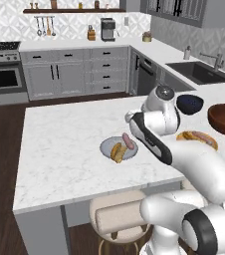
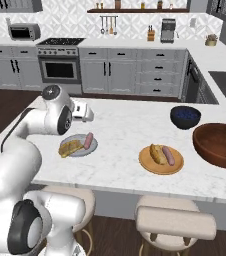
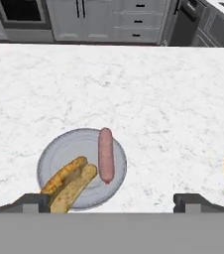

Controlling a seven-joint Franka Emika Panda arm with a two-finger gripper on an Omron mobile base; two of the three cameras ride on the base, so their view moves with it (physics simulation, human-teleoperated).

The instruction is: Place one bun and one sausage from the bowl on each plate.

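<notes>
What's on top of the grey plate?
On the grey plate lie a pink sausage and a yellow bun, side by side. The bun's lower end hangs past the rim; beneath it is hidden.

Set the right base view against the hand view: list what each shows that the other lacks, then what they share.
Right base view, not hand view: the wooden bowl, the dark blue bowl, the tan plate's bun and tan plate's sausage, and a stool under the counter.
Hand view, not right base view: the tips of the jaws, standing wide apart.
Both: the grey plate with the grey plate's bun and grey plate's sausage, the marble counter, and the tan plate, just its edge in the hand view.
</notes>
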